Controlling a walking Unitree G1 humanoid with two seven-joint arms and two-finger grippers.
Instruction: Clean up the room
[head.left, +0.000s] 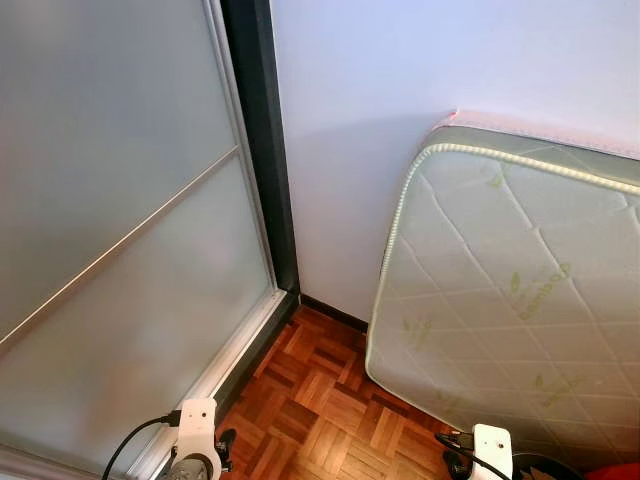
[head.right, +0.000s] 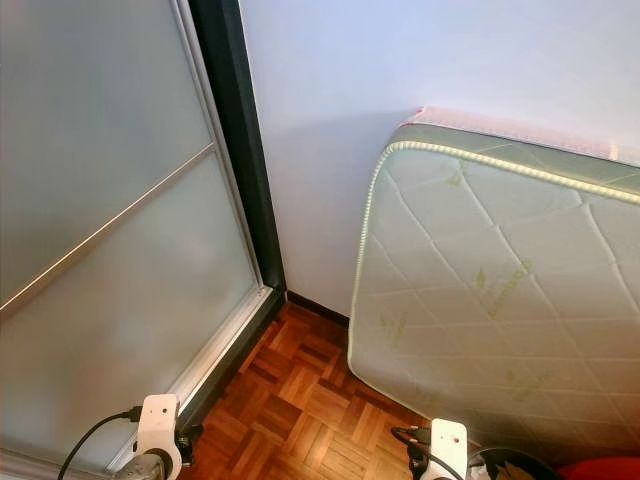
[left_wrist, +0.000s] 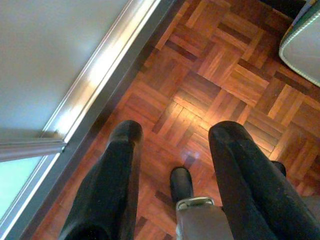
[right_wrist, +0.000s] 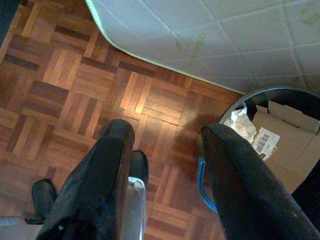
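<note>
Both arms hang low over a parquet floor (head.left: 320, 400). My left gripper (left_wrist: 177, 132) is open and holds nothing. It hovers above the floor beside the metal track of a sliding door (left_wrist: 95, 80). My right gripper (right_wrist: 167, 131) is open too, with nothing between its fingers. Close beside it stands a round dark bin (right_wrist: 270, 91) holding flattened cardboard (right_wrist: 285, 135) and crumpled paper (right_wrist: 240, 122). A blue loop (right_wrist: 202, 182) shows on the floor by the bin; what it is I cannot tell.
A frosted glass sliding door (head.left: 120, 220) with a dark frame (head.left: 262, 130) fills the left. A quilted mattress (head.left: 510, 290) leans on the white wall (head.left: 400, 90) at the right. Something red (head.left: 615, 470) sits at the bottom right corner.
</note>
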